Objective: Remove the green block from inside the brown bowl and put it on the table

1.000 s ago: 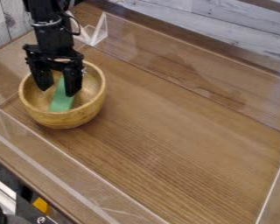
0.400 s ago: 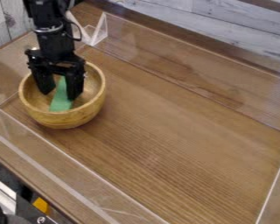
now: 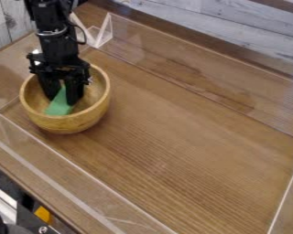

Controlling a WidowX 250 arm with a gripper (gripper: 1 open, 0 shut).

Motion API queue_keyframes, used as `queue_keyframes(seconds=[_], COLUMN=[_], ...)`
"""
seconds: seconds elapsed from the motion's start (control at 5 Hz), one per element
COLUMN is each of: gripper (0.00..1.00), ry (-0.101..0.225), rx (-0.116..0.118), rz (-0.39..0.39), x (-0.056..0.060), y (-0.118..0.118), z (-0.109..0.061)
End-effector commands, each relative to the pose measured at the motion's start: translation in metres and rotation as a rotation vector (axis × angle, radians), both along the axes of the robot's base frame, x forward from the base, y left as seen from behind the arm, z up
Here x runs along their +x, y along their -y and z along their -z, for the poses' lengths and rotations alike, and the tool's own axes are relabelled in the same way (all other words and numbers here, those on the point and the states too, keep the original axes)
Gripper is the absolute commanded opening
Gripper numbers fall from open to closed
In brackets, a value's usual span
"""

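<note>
Camera view, looking down across the table from one corner, gave me the green block lying inside the brown bowl, leaning against the bowl's inner wall on the side toward the lens, with its upper part hidden behind the claw. I saw the claw pointing straight down into the bowl, its two black fingers drawn in close on either side of the block's upper end, pinching it. The block's lower end seemed to rest on the pale inside of the bowl; I could not make out any gap beneath it from this angle.

I had the bowl sitting near the far left corner of the table, flat on the glossy wood-grain surface. Above the claw, the black arm rose nearly upright and ran out of the top of the picture.

Clear plastic walls edged the tabletop, one along the far side and another along the near edge, where it caught the light. Behind the far wall I saw pale, whitewashed planks. At the lower left corner, below the table's edge, some dark gear with a yellow mark showed, too small for me to identify.
</note>
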State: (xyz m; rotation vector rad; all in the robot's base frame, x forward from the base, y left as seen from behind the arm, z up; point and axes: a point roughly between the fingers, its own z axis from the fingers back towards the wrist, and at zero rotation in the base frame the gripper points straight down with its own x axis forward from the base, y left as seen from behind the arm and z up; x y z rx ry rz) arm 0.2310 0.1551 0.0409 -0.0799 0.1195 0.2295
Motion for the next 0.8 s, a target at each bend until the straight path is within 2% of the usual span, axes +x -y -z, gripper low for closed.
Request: queue_keyframes(seconds=[0.0,0.6], gripper=[0.00,0.00], ry=[0.019,0.023], rx=[0.017,0.017], rz=[0.005,0.002], x=[0.0026,0.0028], y=[-0.0012,0.0001], z=[-0.0074,-0.0130])
